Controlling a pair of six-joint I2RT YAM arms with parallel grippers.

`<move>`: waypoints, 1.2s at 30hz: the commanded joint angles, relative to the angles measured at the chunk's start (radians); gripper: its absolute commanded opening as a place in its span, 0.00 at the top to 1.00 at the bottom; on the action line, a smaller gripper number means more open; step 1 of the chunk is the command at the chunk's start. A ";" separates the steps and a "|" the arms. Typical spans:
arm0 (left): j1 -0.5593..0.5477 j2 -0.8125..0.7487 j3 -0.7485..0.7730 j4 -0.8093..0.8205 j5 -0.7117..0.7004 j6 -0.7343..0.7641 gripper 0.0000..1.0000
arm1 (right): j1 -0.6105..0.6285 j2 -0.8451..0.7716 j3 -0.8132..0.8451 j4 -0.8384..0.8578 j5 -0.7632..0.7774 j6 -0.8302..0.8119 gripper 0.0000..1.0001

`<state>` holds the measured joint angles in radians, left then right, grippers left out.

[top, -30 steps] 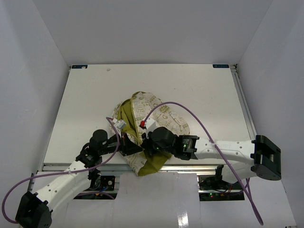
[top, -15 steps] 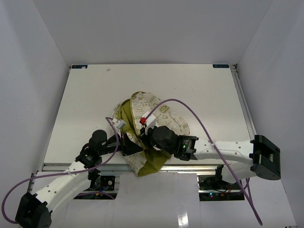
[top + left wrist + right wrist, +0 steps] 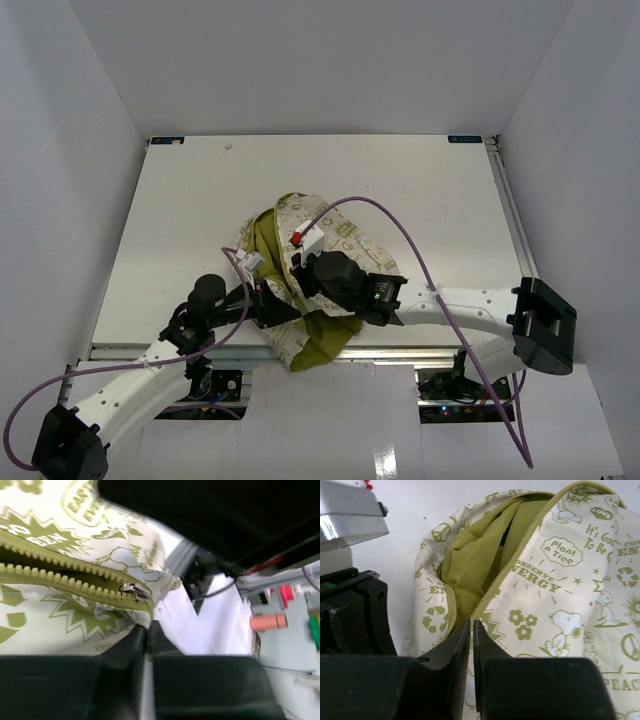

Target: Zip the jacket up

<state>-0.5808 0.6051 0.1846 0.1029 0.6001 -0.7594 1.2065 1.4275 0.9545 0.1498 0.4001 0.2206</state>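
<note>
Lying crumpled at the near middle of the table (image 3: 180,220), the jacket (image 3: 300,215) is mostly unzipped, its olive lining (image 3: 475,560) showing through the gaping front. Both arms reach in from either side, the right farther up the open front and the left at its near hem, probably because the zip starts there. In the left wrist view the slider (image 3: 134,591) sits at the hem corner, and the two rows of teeth (image 3: 60,562) run away from it to the left, parted from each other. The left gripper (image 3: 148,630) sits just beneath that corner. Its jaws are close together with a thin slit between them, and I cannot tell whether any cloth is nipped there. That placement looks meant to anchor the bottom of the zip so the fabric does not ride along with the slider. The right gripper (image 3: 472,630) points along the open zipper line (image 3: 515,560) toward the collar, its jaws also nearly together. The printed fabric lies right at their tips, and whether they pinch it I cannot tell. Its aim suits taking the pull tab and drawing it far along the teeth.
</note>
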 commanded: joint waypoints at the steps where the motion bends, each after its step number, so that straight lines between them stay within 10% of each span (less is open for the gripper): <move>1: -0.003 0.009 -0.017 -0.121 -0.219 -0.103 0.50 | -0.146 -0.047 0.069 -0.119 -0.084 0.022 0.69; 4: -0.002 0.009 0.007 -0.224 -0.327 -0.153 0.28 | -0.220 -0.061 0.032 -0.134 -0.112 0.034 0.60; 18: 0.001 0.081 0.200 -0.549 -0.933 -0.385 0.21 | -0.365 0.108 -0.050 -0.045 -0.248 0.121 0.55; 25: 0.025 0.307 0.186 -0.372 -0.950 -0.334 0.22 | -0.409 0.106 -0.107 -0.008 -0.259 0.148 0.54; 36: 0.200 0.749 0.360 0.271 -0.862 0.137 0.51 | -0.390 0.075 -0.372 0.318 -0.305 0.299 0.55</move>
<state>-0.4137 1.2667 0.4652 0.0268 -0.3070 -0.8625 0.7917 1.5411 0.6739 0.2847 0.1189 0.4373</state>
